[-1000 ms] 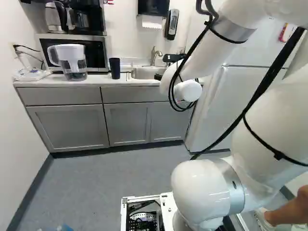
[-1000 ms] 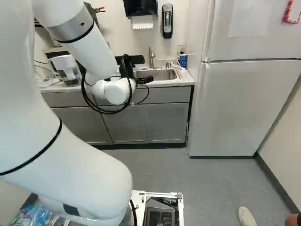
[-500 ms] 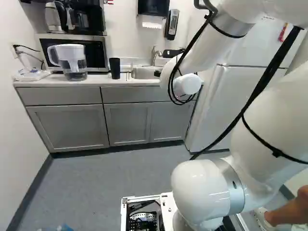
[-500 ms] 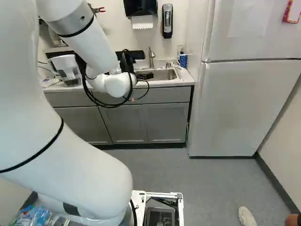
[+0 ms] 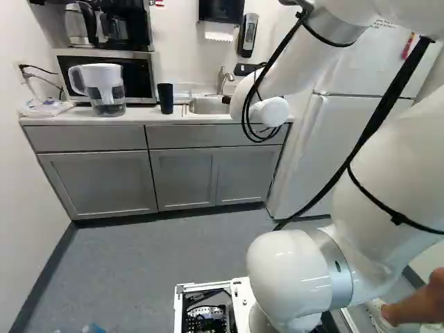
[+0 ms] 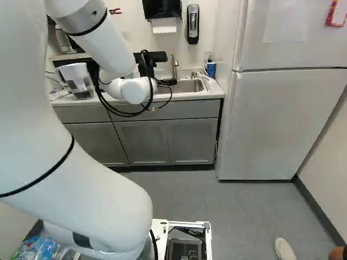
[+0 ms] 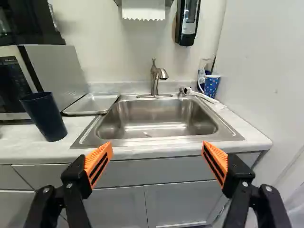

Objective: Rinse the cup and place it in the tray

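Jaws gape wide, facing a glossy steel sink (image 7: 159, 118), near a tapered dark cup (image 7: 45, 117).

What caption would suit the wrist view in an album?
Open fingers face the sink, with a dark cup and tray beside it.

Three views toward one sink (image 7: 156, 116), wrist's closest
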Robot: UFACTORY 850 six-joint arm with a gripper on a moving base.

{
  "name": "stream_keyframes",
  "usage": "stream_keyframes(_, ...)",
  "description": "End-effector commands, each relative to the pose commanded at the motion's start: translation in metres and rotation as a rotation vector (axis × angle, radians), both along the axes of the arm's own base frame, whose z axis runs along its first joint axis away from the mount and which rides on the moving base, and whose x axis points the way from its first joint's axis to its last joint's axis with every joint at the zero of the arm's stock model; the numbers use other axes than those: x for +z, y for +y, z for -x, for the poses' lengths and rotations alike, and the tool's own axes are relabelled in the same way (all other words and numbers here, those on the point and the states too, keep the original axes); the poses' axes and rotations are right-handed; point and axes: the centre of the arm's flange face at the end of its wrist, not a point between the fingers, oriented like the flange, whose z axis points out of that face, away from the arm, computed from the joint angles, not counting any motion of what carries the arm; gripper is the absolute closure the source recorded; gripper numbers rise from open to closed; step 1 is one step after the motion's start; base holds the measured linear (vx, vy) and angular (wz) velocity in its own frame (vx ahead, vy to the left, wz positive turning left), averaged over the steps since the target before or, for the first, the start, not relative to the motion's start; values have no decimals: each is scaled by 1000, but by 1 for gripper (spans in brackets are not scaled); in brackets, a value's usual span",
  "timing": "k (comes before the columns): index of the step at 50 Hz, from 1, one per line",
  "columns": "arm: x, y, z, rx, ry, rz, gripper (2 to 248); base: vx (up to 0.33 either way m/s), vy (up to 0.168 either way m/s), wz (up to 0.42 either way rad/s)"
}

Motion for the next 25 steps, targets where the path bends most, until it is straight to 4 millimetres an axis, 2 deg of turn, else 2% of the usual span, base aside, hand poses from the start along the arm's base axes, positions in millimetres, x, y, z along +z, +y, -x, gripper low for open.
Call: stream_keyframes(25,22,0,-16,0,7,0,3,0,0,0)
